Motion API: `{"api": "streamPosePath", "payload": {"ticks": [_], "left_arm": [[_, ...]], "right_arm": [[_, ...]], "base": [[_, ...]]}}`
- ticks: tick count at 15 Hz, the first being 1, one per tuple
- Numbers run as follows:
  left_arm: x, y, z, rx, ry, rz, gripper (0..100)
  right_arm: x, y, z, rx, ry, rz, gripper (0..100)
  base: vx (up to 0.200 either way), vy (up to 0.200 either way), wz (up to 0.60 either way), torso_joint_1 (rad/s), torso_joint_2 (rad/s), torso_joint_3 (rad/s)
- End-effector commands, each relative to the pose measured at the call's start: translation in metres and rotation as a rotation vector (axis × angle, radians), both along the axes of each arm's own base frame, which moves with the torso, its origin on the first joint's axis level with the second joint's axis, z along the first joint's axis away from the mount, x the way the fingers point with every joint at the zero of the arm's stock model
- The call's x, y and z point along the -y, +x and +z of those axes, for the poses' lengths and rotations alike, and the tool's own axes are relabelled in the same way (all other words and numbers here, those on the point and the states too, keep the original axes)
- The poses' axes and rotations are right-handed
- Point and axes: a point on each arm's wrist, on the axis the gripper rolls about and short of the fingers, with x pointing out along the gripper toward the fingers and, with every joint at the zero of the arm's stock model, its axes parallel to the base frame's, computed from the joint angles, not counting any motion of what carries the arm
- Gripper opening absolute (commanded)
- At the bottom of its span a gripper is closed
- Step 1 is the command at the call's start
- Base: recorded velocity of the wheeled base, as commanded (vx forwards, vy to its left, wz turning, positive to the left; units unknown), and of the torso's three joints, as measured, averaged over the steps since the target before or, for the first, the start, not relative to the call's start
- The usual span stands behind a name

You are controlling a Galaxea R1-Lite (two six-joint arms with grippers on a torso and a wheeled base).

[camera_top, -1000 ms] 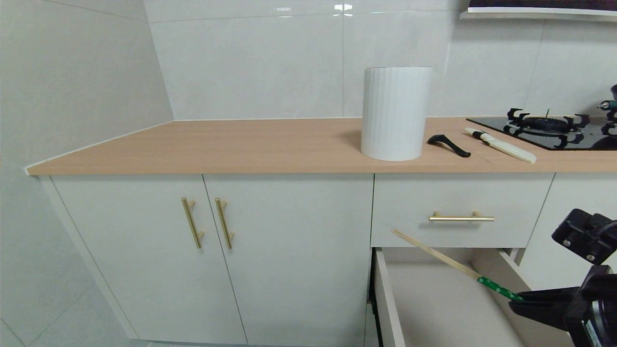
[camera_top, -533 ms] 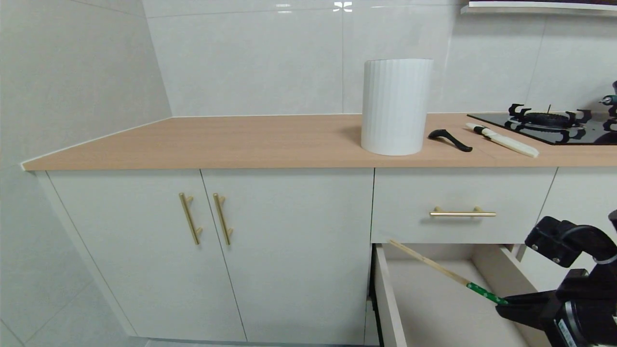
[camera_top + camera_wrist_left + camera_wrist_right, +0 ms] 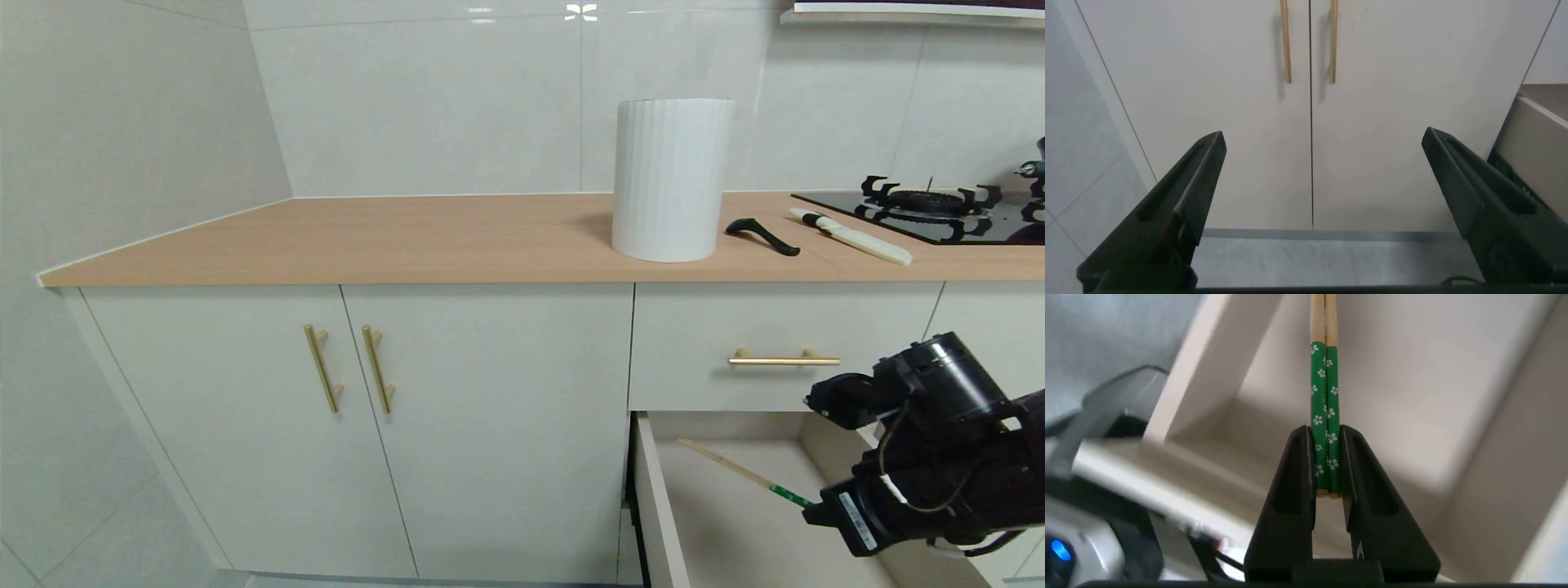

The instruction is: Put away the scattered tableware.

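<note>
Clamping the green-ended chopsticks (image 3: pixel 1323 376) between closed fingers, the right gripper (image 3: pixel 1327 469) has turned slightly and dipped; their bare tips, lately raised before the upper drawer front (image 3: pixel 702 327), now slant down inside the open drawer (image 3: pixel 653 498); release looks near; a knife (image 3: pixel 853 237) waits on the countertop (image 3: pixel 408 237).

Light is bright and even. Glare spots sit high on the glossy white wall tiles (image 3: pixel 581 11). The tall white ribbed cylinder (image 3: pixel 671 180) casts a faint shadow on the light wooden countertop (image 3: pixel 408 237).
</note>
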Motion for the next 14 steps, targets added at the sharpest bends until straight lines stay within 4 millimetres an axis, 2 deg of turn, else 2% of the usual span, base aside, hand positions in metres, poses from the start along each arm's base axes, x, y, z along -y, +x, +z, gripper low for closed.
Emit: {"api": "streamPosePath", "payload": {"ticks": [1, 4, 5, 7, 11, 12, 14], "left_arm": [[0.000, 0.000, 0.000, 0.001, 0.000, 0.001, 100], [0.000, 0.000, 0.000, 0.001, 0.000, 0.001, 100], [0.000, 0.000, 0.000, 0.001, 0.000, 0.001, 100], [0.000, 0.000, 0.000, 0.001, 0.000, 0.001, 100], [0.000, 0.000, 0.000, 0.001, 0.000, 0.001, 100], [0.000, 0.000, 0.000, 0.001, 0.000, 0.001, 100], [0.000, 0.000, 0.000, 0.001, 0.000, 0.001, 100]], "right_arm": [[-0.010, 0.032, -0.031, -0.120, -0.020, -0.058, 0], [-0.021, 0.061, -0.047, -0.156, -0.009, -0.101, 0], [-0.030, 0.080, -0.058, -0.174, -0.010, -0.148, 0], [-0.036, 0.098, -0.082, -0.202, -0.059, -0.194, 0], [-0.038, 0.106, -0.111, -0.265, -0.092, -0.215, 0], [-0.038, 0.106, -0.113, -0.270, -0.095, -0.214, 0], [-0.045, 0.101, -0.133, -0.328, -0.132, -0.188, 0]], "base": [[0.000, 0.000, 0.00, 0.000, 0.00, 0.000], [0.000, 0.000, 0.00, 0.000, 0.00, 0.000], [0.000, 0.000, 0.00, 0.000, 0.00, 0.000], [0.000, 0.000, 0.00, 0.000, 0.00, 0.000], [0.000, 0.000, 0.00, 0.000, 0.00, 0.000], [0.000, 0.000, 0.00, 0.000, 0.00, 0.000], [0.000, 0.000, 0.00, 0.000, 0.00, 0.000]]}}
